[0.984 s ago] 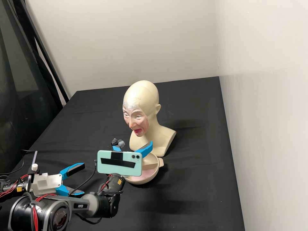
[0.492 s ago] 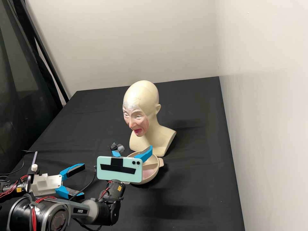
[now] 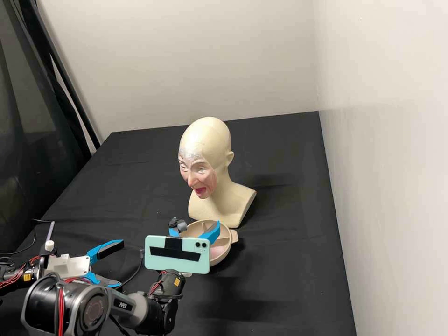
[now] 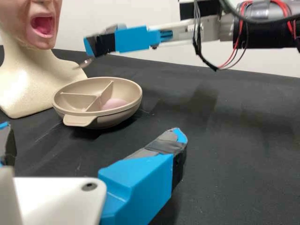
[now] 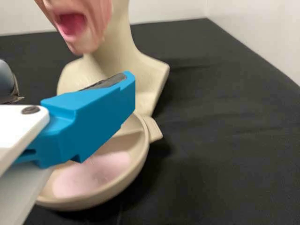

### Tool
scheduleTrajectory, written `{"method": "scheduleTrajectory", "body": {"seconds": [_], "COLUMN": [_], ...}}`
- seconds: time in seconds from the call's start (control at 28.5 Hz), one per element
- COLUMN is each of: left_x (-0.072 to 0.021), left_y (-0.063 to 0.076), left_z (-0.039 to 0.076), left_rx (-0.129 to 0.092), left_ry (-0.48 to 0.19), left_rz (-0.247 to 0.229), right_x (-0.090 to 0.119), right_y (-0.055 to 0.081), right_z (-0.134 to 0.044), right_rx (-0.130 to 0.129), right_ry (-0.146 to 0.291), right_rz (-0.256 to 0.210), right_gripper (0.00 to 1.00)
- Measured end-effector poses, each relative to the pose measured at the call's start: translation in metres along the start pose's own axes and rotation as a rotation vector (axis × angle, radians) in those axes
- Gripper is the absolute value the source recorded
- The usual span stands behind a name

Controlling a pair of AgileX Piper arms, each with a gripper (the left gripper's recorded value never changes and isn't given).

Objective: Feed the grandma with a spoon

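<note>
Lower the wide-open right hand [image 3: 195, 227], carrying a spoon [image 4: 84, 63] at one fingertip [image 3: 173, 231] by a hold impossible to tell, gently into the bowl [image 3: 223, 254] just near of the grandma [image 3: 207, 154], scoop the pink food [image 5: 93, 171], then lift level toward the open mouth [image 4: 43, 24].

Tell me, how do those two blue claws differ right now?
The right gripper hovers over the bowl before the mannequin head; the left gripper sits low, well short of the bowl. A spoon shows at the right gripper's fingertips; the left gripper holds nothing. Both have fingers spread apart.
</note>
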Motion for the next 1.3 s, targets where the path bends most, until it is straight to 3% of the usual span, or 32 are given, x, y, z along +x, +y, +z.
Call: {"method": "scheduleTrajectory", "body": {"seconds": [0.21,0.35,0.84,1.3], "left_x": [0.0000,0.0000,0.0000,-0.0002], "left_y": [-0.001,-0.001,-0.001,-0.003], "left_z": [0.004,0.004,0.005,0.012], "left_rx": [0.003,0.003,0.004,0.009], "left_ry": [-0.013,-0.012,-0.015,-0.040], "left_rz": [-0.004,-0.004,-0.004,-0.011], "right_x": [-0.004,-0.006,-0.008,-0.005], "right_y": [-0.005,-0.008,-0.015,-0.018], "right_z": [0.014,0.018,0.031,0.036], "right_rx": [-0.013,-0.018,-0.014,-0.011], "right_ry": [-0.054,-0.051,-0.103,-0.121], "right_rz": [-0.016,-0.024,-0.058,-0.074], "right_gripper": [0.00,0.00,0.00,0.00]}}
